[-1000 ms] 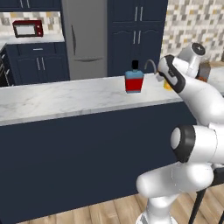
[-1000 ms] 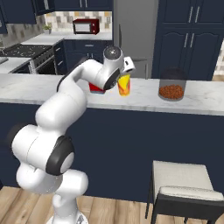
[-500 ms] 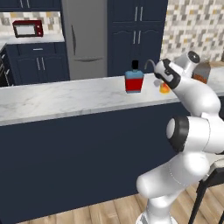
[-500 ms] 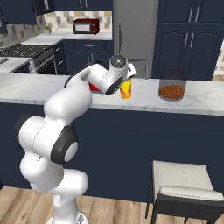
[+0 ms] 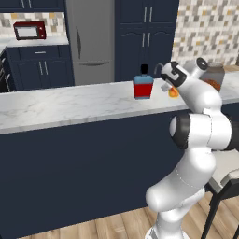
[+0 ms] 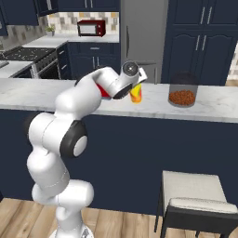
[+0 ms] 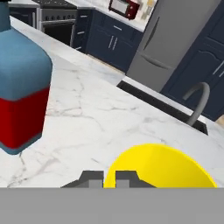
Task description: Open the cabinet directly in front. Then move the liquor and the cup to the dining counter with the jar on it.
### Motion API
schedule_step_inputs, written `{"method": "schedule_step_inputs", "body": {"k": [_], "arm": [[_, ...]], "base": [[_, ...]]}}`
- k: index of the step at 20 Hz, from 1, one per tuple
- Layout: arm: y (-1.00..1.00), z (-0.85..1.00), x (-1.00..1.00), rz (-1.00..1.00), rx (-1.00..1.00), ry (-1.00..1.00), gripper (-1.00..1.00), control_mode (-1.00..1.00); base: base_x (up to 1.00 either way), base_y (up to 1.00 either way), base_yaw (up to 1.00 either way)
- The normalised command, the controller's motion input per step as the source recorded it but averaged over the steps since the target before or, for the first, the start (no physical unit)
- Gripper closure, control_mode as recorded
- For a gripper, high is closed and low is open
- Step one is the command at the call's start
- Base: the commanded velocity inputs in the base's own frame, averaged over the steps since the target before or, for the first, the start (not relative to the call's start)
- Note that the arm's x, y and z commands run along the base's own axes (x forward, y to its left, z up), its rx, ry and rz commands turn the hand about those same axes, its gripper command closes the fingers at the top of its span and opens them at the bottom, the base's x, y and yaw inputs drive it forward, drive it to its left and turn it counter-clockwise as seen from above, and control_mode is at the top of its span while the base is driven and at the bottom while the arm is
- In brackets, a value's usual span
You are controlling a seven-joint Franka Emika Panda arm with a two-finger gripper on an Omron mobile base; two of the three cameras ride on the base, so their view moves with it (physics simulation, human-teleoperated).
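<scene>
The liquor (image 5: 143,86) stands upright on the dining counter (image 5: 70,105), a squat bottle with a red body, blue top and black cap; it looms at the left of the hand view (image 7: 22,96). Just to its right my gripper (image 5: 170,84) is shut on the rim of the yellow cup (image 5: 173,92), low over the marble. From the right base the cup (image 6: 135,94) shows under the hand (image 6: 135,87). In the hand view the fingertips (image 7: 105,179) are closed on the cup's yellow side (image 7: 162,168). The jar (image 6: 181,90) stands further right. The cabinet is out of view.
A stool (image 6: 200,200) stands at the counter's near side, right of my base. Behind the counter are a grey fridge (image 5: 91,42), a red microwave (image 5: 29,31), a stove (image 6: 28,58) and tall navy cupboards. A sink faucet (image 7: 197,103) rises beyond the marble.
My hand has carried the cup forward and a little lower toward the marble, ending close to the right of the liquor. The liquor and the jar have not moved.
</scene>
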Motion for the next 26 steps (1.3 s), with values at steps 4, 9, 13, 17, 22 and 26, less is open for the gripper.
{"method": "schedule_step_inputs", "body": {"k": [4, 9, 13, 17, 22, 26], "arm": [[-0.11, -0.02, 0.32, 0.04, 0.01, 0.0, 1.0, -1.0], [-0.05, -0.02, 0.0, 0.0, 0.0, 0.04, 1.0, -1.0], [-0.12, -0.01, 0.0, 0.0, 0.01, 0.12, 1.0, -1.0], [0.0, 0.0, 0.0, 0.0, 0.0, 0.0, 1.0, -1.0], [0.0, 0.0, 0.0, 0.0, 0.0, 0.0, -1.0, -1.0], [0.0, 0.0, 0.0, 0.0, 0.0, 0.0, -1.0, -1.0]], "base": [[0.0, 0.0, 0.0], [0.0, 0.0, 0.0], [0.0, 0.0, 0.0], [0.0, 0.0, 0.0], [0.0, 0.0, 0.0], [0.0, 0.0, 0.0]]}}
